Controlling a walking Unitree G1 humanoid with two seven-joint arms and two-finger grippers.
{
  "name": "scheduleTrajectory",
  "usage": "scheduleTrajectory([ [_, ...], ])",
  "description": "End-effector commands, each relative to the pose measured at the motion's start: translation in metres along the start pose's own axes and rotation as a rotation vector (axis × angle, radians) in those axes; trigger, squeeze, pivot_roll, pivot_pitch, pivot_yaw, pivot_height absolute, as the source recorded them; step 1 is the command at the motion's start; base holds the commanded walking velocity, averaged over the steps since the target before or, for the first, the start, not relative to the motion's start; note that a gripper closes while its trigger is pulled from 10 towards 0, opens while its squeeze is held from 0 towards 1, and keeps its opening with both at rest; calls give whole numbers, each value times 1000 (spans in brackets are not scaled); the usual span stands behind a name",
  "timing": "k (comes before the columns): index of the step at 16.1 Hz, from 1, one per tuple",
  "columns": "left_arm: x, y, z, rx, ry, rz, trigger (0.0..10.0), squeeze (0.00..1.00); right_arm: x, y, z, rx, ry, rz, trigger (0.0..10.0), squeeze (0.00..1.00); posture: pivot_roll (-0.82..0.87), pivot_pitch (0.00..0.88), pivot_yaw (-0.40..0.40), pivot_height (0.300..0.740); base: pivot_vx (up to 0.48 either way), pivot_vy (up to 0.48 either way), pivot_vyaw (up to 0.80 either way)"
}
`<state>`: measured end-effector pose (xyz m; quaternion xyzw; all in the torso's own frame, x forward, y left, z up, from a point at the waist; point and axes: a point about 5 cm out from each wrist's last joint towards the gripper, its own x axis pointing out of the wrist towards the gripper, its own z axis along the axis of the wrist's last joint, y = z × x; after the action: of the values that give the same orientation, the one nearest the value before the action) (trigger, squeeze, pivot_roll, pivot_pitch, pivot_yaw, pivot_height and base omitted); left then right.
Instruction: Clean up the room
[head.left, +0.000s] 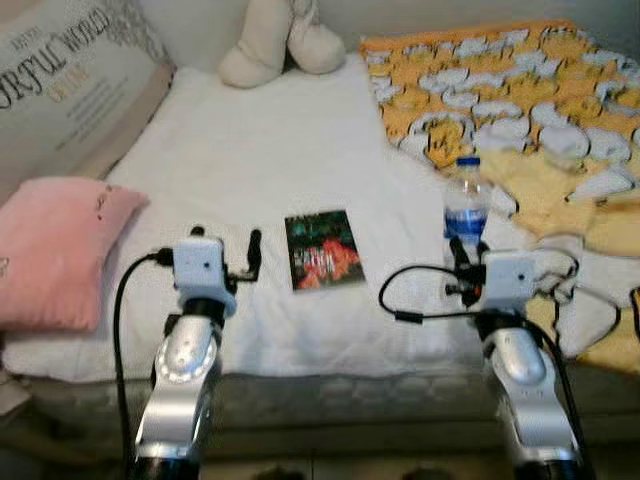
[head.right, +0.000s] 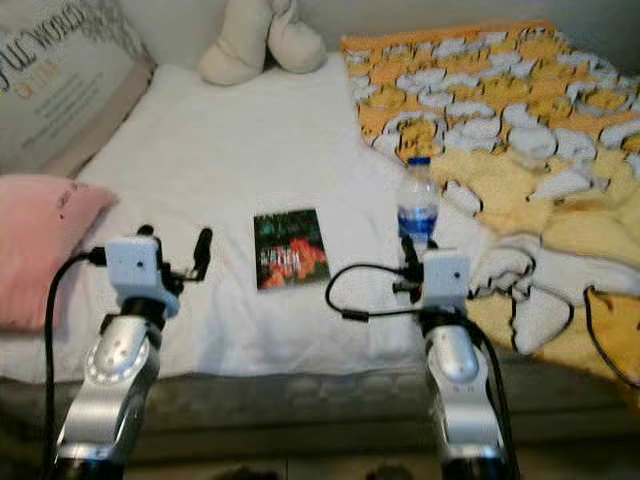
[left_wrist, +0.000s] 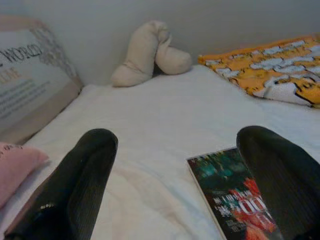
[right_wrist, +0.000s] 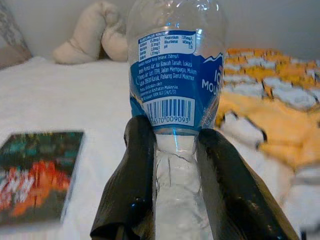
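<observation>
A clear water bottle (head.left: 466, 205) with a blue cap and label is held upright above the white bed (head.left: 260, 140). My right gripper (head.left: 461, 248) is shut on its lower body; in the right wrist view both black fingers (right_wrist: 135, 170) press the bottle (right_wrist: 175, 75) from either side. A small book (head.left: 322, 250) with a dark green and red cover lies flat mid-bed, left of the bottle. My left gripper (head.left: 226, 245) hovers open over the sheet just left of the book (left_wrist: 230, 200), holding nothing, fingers wide apart.
A pink pillow (head.left: 55, 250) lies at the bed's left edge, with a grey printed pillow (head.left: 70, 80) behind it. A cream plush toy (head.left: 280, 40) sits against the back wall. An orange and white blanket (head.left: 500, 80) is crumpled over the right side.
</observation>
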<state>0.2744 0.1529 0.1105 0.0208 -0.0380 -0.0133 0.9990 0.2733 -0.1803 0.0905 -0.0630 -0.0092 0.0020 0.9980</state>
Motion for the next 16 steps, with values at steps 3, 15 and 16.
scheduleTrajectory([
  [3,1,4,-4,41,16,8,10000,0,7,10,-1,43,23,25,10000,0,-146,0,147,740,-323,0,0],
  [15,-8,10,-12,-25,61,60,10000,0,9,9,-6,61,43,41,10000,0,-146,0,144,740,0,-185,664],
  [16,-7,7,-11,-32,55,56,10000,0,11,9,-6,62,45,44,10000,0,-147,0,143,740,0,-480,712],
])
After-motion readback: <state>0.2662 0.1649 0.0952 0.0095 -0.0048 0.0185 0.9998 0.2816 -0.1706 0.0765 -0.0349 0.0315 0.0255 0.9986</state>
